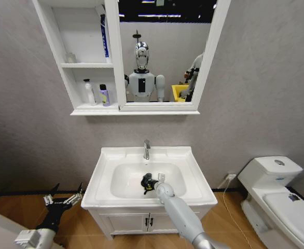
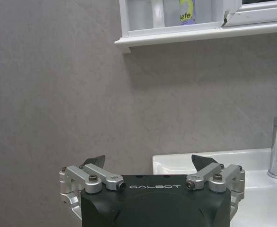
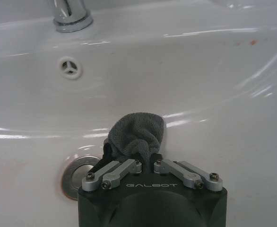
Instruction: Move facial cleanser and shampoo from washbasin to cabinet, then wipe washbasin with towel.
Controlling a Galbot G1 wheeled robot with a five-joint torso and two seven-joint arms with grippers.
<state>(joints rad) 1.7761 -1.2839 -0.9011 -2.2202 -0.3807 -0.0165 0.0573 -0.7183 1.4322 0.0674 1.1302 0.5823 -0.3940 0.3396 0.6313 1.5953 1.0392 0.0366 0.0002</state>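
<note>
Two hands are in your pictures. Your right hand (image 3: 148, 158) is down inside the bowl of the washbasin (image 1: 104, 191), at the middle of the head view, and its fingers are clenched on the towel (image 3: 136, 132), a small grey bundle that sticks out past the fingertips and touches the white bottom of the bowl. In the right wrist view the towel sits just beside the round metal drain (image 3: 78, 174), with the overflow hole (image 3: 69, 66) and the base of the one chrome tap (image 3: 71, 16) further up the frame.

Your left hand (image 1: 65, 195) hangs at the lower left of the head view, outside the washbasin's left edge and above the wooden floor (image 1: 14, 207). Its fingers are spread wide and hold nothing; the left wrist view shows the two dark fingertips (image 2: 95, 160) well apart, the left one against the grey wall (image 2: 53, 85), the right one against the white washbasin.

Up in the cabinet (image 1: 52, 36), at the upper left of the head view, you can count two bottles on the lower shelf: one white (image 1: 90, 92) and one purple (image 1: 105, 95), standing just beside each other. One blue and white tube (image 1: 104, 32) stands on the shelf above, against the mirror (image 1: 165, 52) frame. One white toilet (image 1: 279, 194) sits at the lower right.
</note>
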